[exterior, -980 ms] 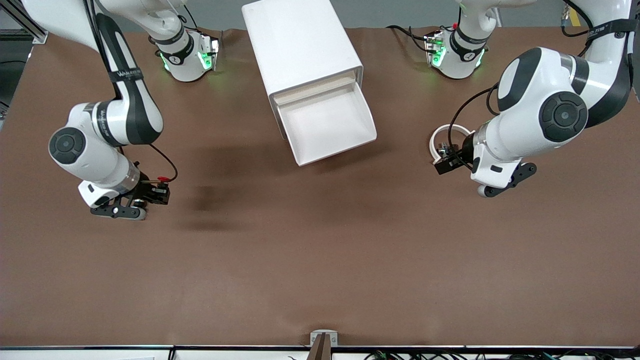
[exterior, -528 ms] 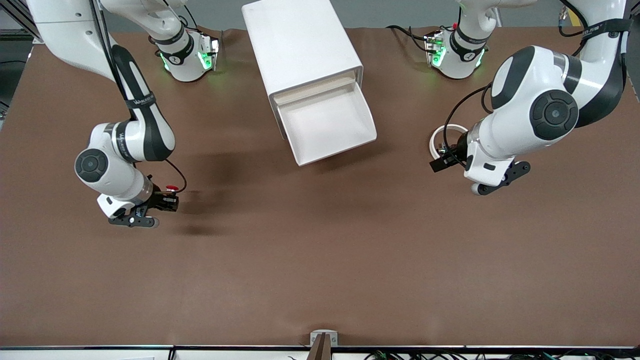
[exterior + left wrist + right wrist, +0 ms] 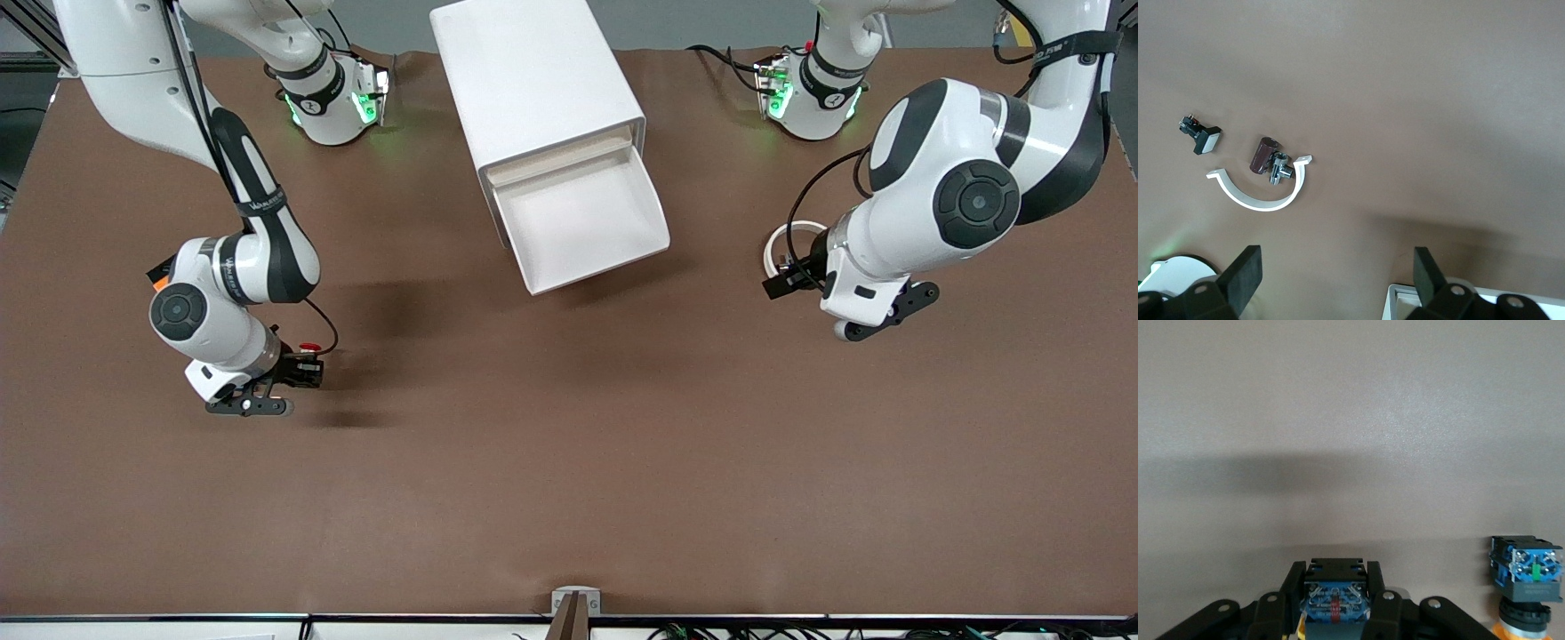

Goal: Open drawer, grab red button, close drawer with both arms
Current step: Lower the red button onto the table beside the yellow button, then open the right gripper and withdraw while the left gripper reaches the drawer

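The drawer (image 3: 582, 227) is pulled out of the white cabinet (image 3: 533, 80) and its tray is seen bare in the front view, unchanged from a second ago.

The button (image 3: 308, 347), with its red cap, is clamped between the closed fingers of the right gripper (image 3: 300, 370), above the brown table (image 3: 569, 462) toward the right arm's end. In the right wrist view the blue body of the button (image 3: 1336, 599) is seen pinched between the two black fingers (image 3: 1377, 587). A second push button with an orange cap (image 3: 1527, 587) is shown standing on the table just beside it. Compared with a second ago, the right gripper has been carried lower in the front view and somewhat toward the table's middle, with the grip on the button kept.

The left gripper (image 3: 782, 284) is held with its fingers spread wide and nothing between them, over the table near a white half-ring clip (image 3: 782, 244) at the left arm's end. It has been shifted only slightly since the earlier picture. In the left wrist view the half-ring clip (image 3: 1261, 193) is seen with a small dark red cylinder and metal fitting (image 3: 1270, 160) inside its curve, and a small black and white switch (image 3: 1201, 135) is lying near it.
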Controlling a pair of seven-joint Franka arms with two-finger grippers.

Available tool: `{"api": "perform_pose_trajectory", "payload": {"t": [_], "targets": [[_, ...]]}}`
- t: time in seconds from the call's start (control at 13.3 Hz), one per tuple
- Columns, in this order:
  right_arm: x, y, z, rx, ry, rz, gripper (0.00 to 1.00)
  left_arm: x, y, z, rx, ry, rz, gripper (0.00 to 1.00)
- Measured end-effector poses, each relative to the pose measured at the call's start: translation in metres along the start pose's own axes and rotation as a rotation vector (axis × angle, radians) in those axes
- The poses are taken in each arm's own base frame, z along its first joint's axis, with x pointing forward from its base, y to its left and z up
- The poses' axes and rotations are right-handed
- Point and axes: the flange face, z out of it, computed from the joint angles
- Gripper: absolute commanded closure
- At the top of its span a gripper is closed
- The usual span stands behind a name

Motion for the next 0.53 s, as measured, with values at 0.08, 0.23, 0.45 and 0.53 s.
{"api": "perform_pose_trajectory", "payload": {"t": [0.08,0.23,0.45,0.53], "targets": [[0.000,0.002,0.006,-0.001,0.000,0.003,1.00,0.000,0.000,0.000,0.000,0.000,0.001,0.00],[0.001,0.009,0.015,-0.003,0.003,0.014,1.00,-0.001,0.001,0.001,0.000,0.000,0.003,0.00],[0.001,0.021,0.022,-0.004,0.000,0.030,1.00,-0.003,0.010,0.004,-0.022,0.022,0.015,0.00],[0.001,0.023,0.023,-0.004,-0.001,0.031,1.00,-0.005,0.015,0.008,-0.030,0.031,0.025,0.00]]}}
